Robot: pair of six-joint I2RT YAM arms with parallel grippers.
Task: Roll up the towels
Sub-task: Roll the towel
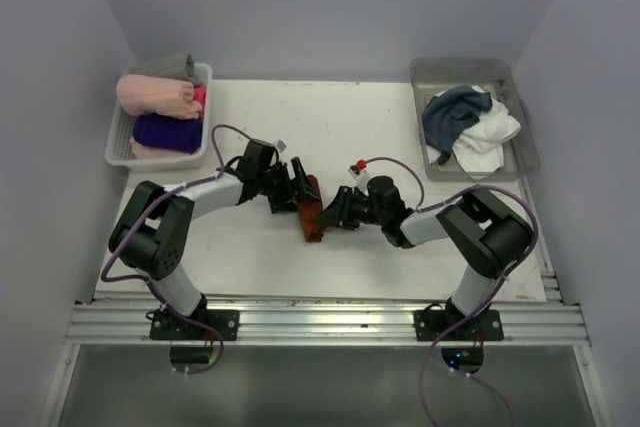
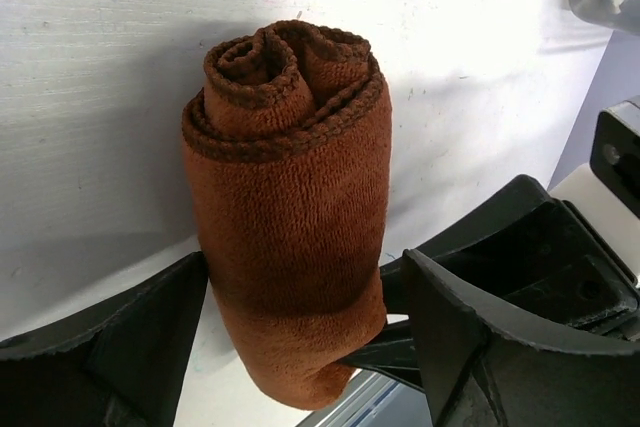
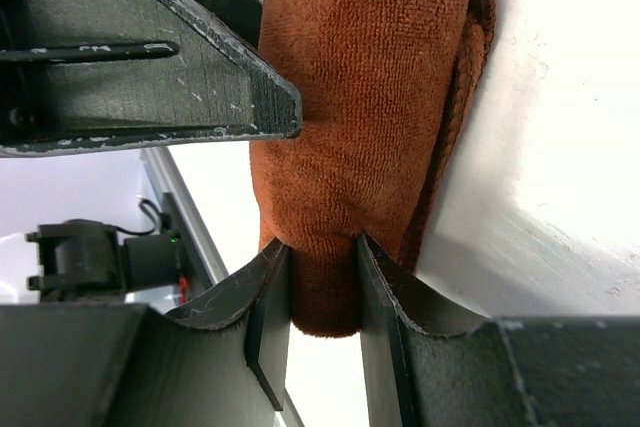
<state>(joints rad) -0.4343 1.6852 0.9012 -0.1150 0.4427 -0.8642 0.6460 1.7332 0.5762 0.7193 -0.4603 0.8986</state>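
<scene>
Two black robot arms meet over the middle of a white table (image 1: 350, 117), seen from above, with their bases at the near edge. Between them lies the rust-brown towel (image 2: 290, 217), already wound into a thick roll, its long axis running roughly from the near side to the far side. In the left wrist view we see the far end of the roll, a spiral of stitched hems.

The right gripper (image 3: 320, 257) is clenched on the near end of the roll. Its two fingers pinch the cloth so that it narrows between them and a stub sticks out past them.

The left gripper (image 2: 300, 277) straddles the body of the roll with its jaws spread wide, one finger against each side. We cannot tell whether it presses the cloth or only brackets it.

At the far right corner sits a clear tray (image 1: 525, 137) holding the dark slate-blue towel (image 1: 455, 112) and the white towel (image 1: 490, 137), both crumpled and unrolled, the blue one lying partly on the white.

At the far left a white basket (image 1: 118, 142) holds a pale pink roll (image 1: 155, 95) and a deep purple roll (image 1: 165, 132).
</scene>
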